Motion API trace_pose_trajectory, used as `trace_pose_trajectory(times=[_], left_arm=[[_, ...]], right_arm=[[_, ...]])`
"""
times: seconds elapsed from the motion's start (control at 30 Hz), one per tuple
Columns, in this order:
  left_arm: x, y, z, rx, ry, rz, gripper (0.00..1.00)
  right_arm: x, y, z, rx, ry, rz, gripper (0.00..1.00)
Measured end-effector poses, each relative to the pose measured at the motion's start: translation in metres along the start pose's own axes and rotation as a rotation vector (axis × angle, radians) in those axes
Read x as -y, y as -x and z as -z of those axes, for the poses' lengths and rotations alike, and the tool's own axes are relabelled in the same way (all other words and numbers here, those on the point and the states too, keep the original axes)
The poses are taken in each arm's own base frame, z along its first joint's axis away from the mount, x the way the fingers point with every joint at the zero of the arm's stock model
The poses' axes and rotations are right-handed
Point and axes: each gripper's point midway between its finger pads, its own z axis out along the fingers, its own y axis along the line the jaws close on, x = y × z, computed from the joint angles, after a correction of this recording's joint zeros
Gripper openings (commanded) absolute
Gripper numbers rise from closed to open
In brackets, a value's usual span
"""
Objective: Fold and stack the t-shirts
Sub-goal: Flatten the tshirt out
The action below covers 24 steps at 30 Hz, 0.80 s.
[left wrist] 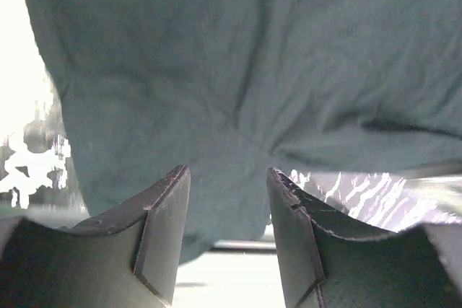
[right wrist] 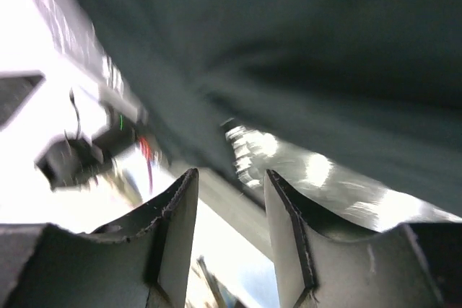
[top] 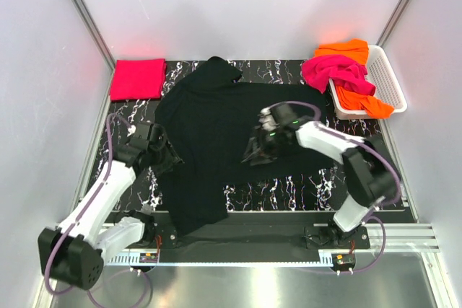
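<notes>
Starting from the left: the red-pink t-shirt (top: 137, 78) is found folded flat at the far left corner of the marbled table (top: 289, 185), so that one can probably be counted as done. Just nearer, the left gripper (left wrist: 228, 172) is seen at the left edge of the black t-shirt (top: 216, 120), jaws apart, nothing pinched between them. The black t-shirt is spread across the middle of the table, a bit rumpled, reaching down to the near edge. The right gripper (right wrist: 231, 174) is held over the shirt's right side, jaws likewise apart and empty. Over on the right, the magenta t-shirt (top: 332, 71) and the orange t-shirt (top: 348, 50) are piled in the white basket (top: 390, 77). By the looks of it, the black one is being lined up for a fold. For a neat result, both edges should probably be pinched at matching heights and the cloth lifted evenly, so no wrinkles get dragged in.
</notes>
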Motion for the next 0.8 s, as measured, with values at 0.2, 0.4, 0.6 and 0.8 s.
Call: trace_pose_trajectory(times=[0.2, 0.4, 0.6, 0.8], left_arm=[[0.002, 0.026, -0.043, -0.062, 0.030, -0.010, 0.50], [0.000, 0.040, -0.079, -0.143, 0.029, -0.017, 0.48], [0.016, 0.050, -0.078, -0.131, -0.041, -0.049, 0.48], [0.022, 0.045, -0.081, -0.167, -0.079, -0.046, 0.48]], right_arm=[[0.077, 0.060, 0.082, 0.275, -0.177, -0.142, 0.38], [0.137, 0.058, 0.112, 0.318, -0.372, -0.228, 0.00], [0.188, 0.034, 0.124, 0.332, -0.506, -0.341, 0.00], [0.198, 0.040, 0.123, 0.360, -0.532, -0.353, 0.00]])
